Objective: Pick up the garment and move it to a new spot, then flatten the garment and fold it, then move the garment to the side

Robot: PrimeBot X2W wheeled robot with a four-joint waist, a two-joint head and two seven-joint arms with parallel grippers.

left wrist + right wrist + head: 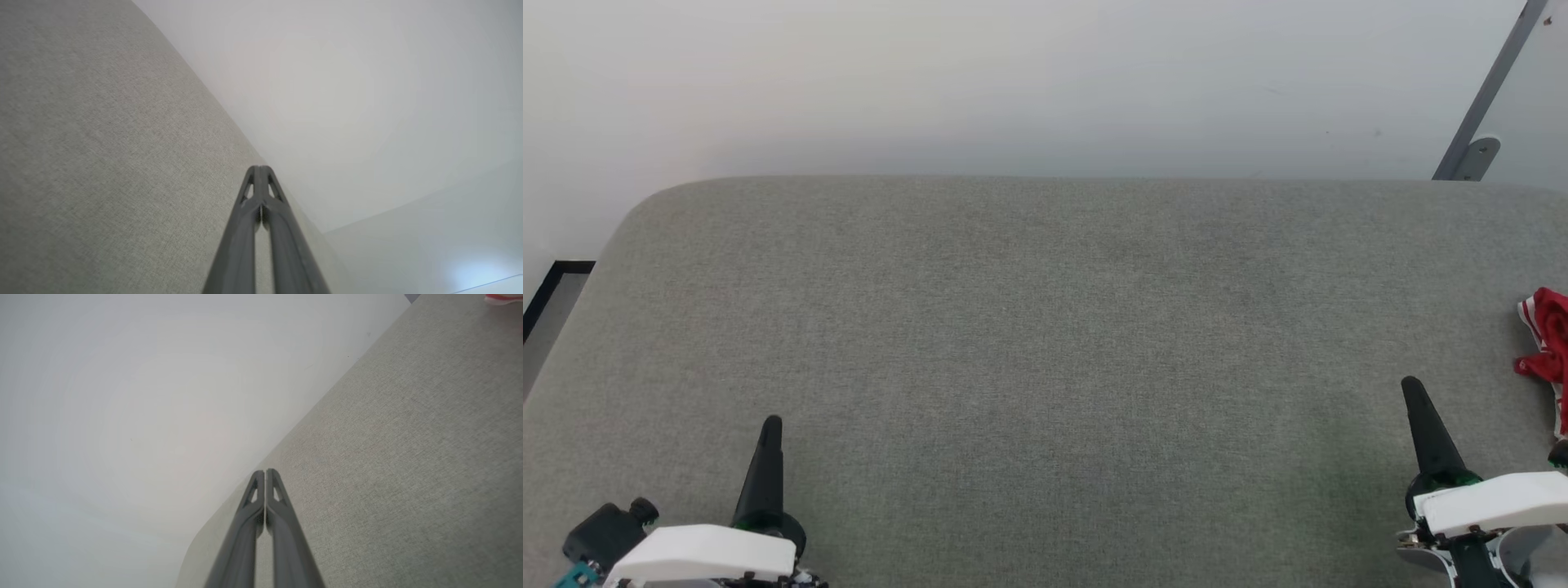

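The grey fabric pad is my reference. The garment lies bunched at the pad's right edge, red with striped trim, partly cut off in the head view. I judge this fits either a shirt awaiting pickup or one set aside; I cannot tell whether it is folded. The left gripper hangs over the pad's near-left corner, the right gripper over its near-right, close to the garment. Both have fingers pressed together on nothing, which I read as a parked posture. The pad is woven, matte and round-cornered. Beyond its far edge stands a pale wall, with a metal strut at far right and a black frame off its left edge.
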